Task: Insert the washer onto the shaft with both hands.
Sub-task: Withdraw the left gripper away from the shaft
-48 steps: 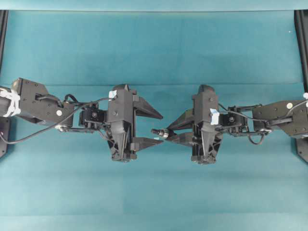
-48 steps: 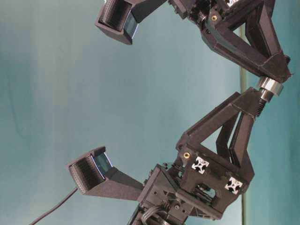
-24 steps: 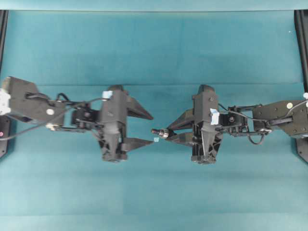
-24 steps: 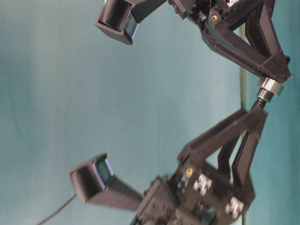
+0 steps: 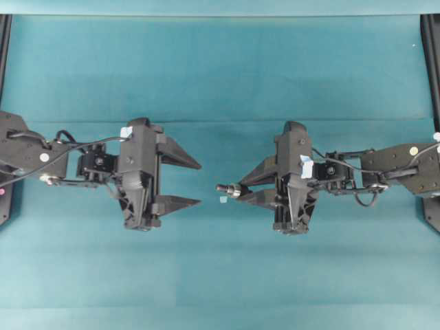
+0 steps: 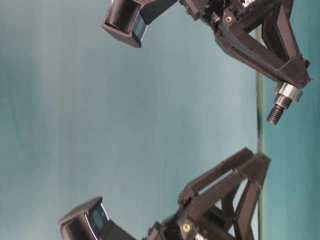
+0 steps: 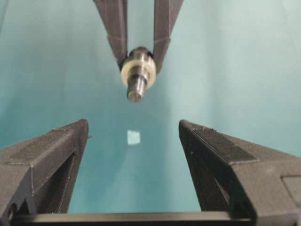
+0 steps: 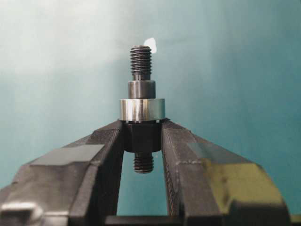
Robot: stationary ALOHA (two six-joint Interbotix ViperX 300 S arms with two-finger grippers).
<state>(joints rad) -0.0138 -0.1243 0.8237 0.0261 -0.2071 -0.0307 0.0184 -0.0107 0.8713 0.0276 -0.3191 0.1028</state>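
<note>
Teal cloth table (image 5: 220, 62): bare surface under both arms.
Left black triangular two-finger gripper (image 5: 199, 183): jaws wide, holding nothing, at 9 o'clock.
Right black triangular gripper (image 5: 240, 190): clamped on shaft, at 3 o'clock.
Dark grey stepped metal shaft (image 8: 141, 70): threaded tip toward 9 o'clock overhead.
Silvery metal ring washer (image 8: 141, 109): seated on shaft, against fingertips.
Pale tape scrap (image 5: 223, 200): on cloth, between grippers.

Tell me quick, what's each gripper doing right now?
Left gripper: open, holding nothing.
Right gripper: shut on the shaft, washer on it.

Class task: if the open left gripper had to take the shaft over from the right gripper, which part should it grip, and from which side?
Probably the bare threaded tip of the shaft, approached end-on from the left gripper: it sticks out toward that gripper, clear of the right gripper and the washer.
</note>
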